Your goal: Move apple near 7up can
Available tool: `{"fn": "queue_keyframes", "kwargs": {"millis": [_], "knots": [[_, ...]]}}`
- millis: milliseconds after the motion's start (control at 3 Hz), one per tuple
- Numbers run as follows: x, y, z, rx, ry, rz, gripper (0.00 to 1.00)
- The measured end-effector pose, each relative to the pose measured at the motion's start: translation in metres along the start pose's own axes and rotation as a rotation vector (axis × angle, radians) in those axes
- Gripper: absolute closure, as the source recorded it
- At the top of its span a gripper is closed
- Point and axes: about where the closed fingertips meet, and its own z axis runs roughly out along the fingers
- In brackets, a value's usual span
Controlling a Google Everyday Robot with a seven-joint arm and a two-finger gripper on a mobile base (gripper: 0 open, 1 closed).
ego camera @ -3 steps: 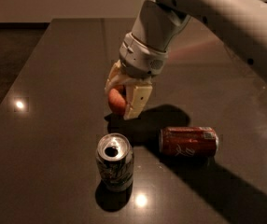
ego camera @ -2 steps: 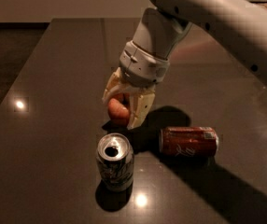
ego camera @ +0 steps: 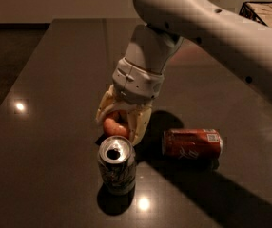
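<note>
The 7up can [ego camera: 117,167] stands upright on the dark table [ego camera: 55,89], silver lid with a dark opening facing up. Just behind it, my gripper [ego camera: 119,125] is shut on the apple [ego camera: 114,126], a small red-orange round fruit between the cream fingers. The apple sits low, close above or at the table, right behind the can's top rim. The arm reaches in from the upper right.
A red-orange can [ego camera: 192,144] lies on its side to the right of the 7up can. A dark wire basket [ego camera: 264,11] sits at the far right corner. The table's left edge borders a dark floor.
My gripper has carried the apple down and toward the 7up can, from above the table to just behind the can's rim.
</note>
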Motion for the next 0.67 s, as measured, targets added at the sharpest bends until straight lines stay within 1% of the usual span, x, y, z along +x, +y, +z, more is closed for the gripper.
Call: {"fn": "queue_keyframes", "kwargs": {"millis": [333, 667], "knots": [[-0.0038, 0.0017, 0.0099, -0.027, 0.006, -0.035, 0.84], [-0.0035, 0.0034, 0.0167, -0.056, 0.022, -0.065, 0.61]]}}
